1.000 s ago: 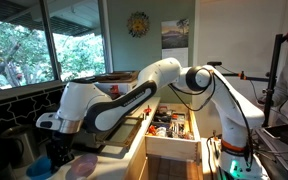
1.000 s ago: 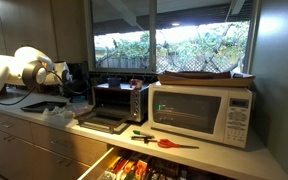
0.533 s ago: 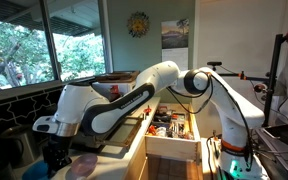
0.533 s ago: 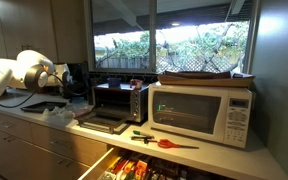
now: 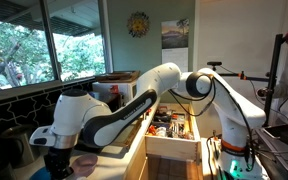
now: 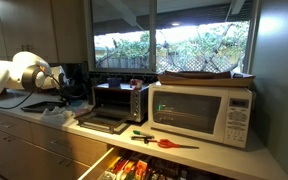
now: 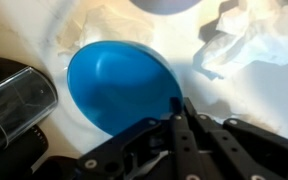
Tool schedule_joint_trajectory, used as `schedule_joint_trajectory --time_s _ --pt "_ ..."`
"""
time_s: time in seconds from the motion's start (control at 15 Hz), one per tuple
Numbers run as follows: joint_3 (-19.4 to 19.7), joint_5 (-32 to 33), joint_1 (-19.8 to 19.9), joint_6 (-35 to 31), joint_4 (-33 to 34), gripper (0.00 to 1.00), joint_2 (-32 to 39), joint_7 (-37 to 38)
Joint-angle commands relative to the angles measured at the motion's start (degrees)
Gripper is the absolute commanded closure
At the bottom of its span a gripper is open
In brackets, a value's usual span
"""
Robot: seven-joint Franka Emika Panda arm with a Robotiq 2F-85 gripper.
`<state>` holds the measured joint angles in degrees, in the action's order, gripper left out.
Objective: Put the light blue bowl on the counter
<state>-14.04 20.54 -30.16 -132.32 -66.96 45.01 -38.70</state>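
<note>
The light blue bowl [image 7: 119,85] fills the middle left of the wrist view, held above a pale white surface [image 7: 179,45]. My gripper [image 7: 179,108] comes in from the bottom. Its two dark fingers are pressed close together at the bowl's right rim, pinching it. In an exterior view the gripper [image 5: 57,163] hangs low at the bottom left, and the arm partly hides the bowl. The pale counter [image 6: 134,148] runs under the appliances.
Crumpled white plastic [image 7: 246,40] lies right of the bowl and a greyish round dish [image 7: 169,4] just beyond it. A black and clear object [image 7: 12,100] is at the left. A pinkish dish [image 5: 85,160], open utensil drawer [image 5: 172,128], toaster oven [image 6: 119,100] and microwave [image 6: 202,112] are nearby.
The arm's wrist has moved down a little, and the blue bowl that showed beside the gripper in an exterior view is now partly hidden.
</note>
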Motion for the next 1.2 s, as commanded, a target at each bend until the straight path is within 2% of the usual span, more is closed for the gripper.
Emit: schedule_joint_trajectory --time_s 0.0,0.27,0.53,0.67,0.93,1.13 --pt "2.2 2.4 -2.7 1.3 3.6 0.99 3.3 2.9" --pt "4.1 3.8 -4.3 0.5 6.2 0.99 6.0 4.3" --pt "4.0 2.7 -4.6 0.3 8.8 0.99 8.2 4.0" --pt "3.2 1.6 -4.2 0.0 8.7 0.7 7.9 3.3" --pt "4.0 2.5 -4.7 0.5 5.9 0.43 2.9 6.1" --pt "4.8 4.8 -5.0 -4.8 0.7 0.21 -3.9 8.2"
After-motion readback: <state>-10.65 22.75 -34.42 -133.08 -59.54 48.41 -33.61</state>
